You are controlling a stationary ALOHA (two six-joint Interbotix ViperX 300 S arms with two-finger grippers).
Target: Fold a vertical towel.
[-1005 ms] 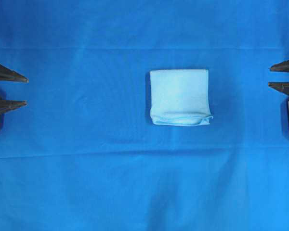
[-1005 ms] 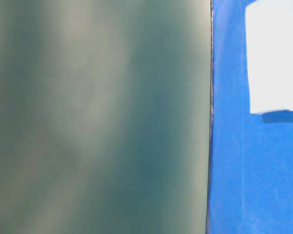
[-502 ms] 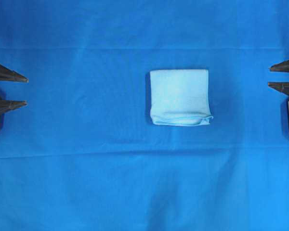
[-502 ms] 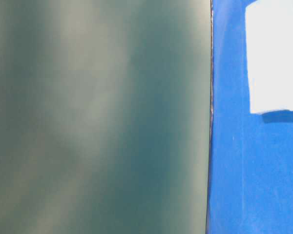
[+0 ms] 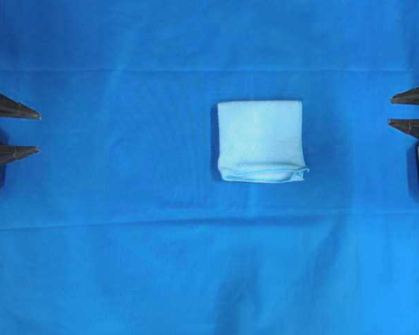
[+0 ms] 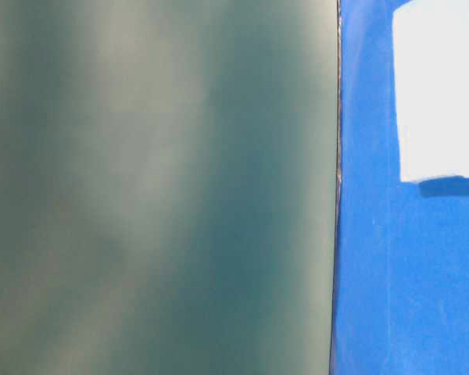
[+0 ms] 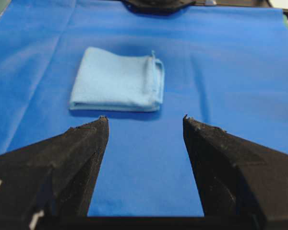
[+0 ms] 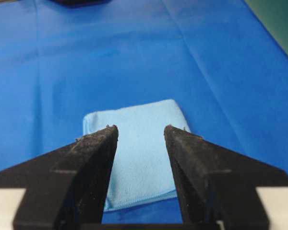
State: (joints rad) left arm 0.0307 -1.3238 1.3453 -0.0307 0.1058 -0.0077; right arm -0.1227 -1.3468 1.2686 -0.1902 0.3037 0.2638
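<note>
Folded towel (image 5: 260, 141) mid-table, well apart from left hand (image 5: 38, 131) and right hand (image 5: 390, 112), both released

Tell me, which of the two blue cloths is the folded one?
The small sky-blue towel, lying folded into a neat square with stacked layers showing along one edge. The big royal-blue cloth is spread out flat beneath it, covering the table.

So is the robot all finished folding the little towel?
It looks finished. The towel lies folded in a neat, near-square stack on the blue table cloth, layered edges showing along one side. Nothing is in hand: the left gripper and right gripper are open, apart from it. Nothing seems left.
</note>
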